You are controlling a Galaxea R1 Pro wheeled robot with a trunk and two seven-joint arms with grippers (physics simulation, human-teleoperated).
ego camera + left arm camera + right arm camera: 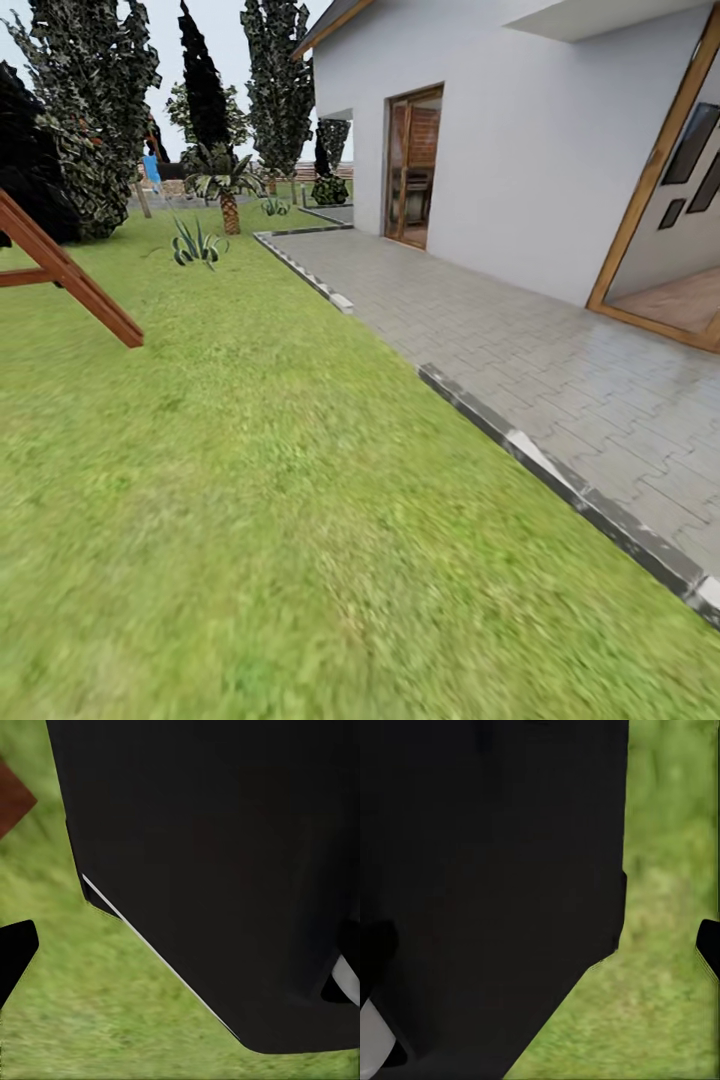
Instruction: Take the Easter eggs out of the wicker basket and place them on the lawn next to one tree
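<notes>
The lawn (230, 480) should be crossed slowly toward the trees (90, 110) at the upper left while the basket is looked for, and each end effector's opening cannot be told.

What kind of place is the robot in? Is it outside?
Yes, it looks like a house's garden: a wide green lawn, a paved patio beside a white house wall, and tall dark trees behind.
</notes>
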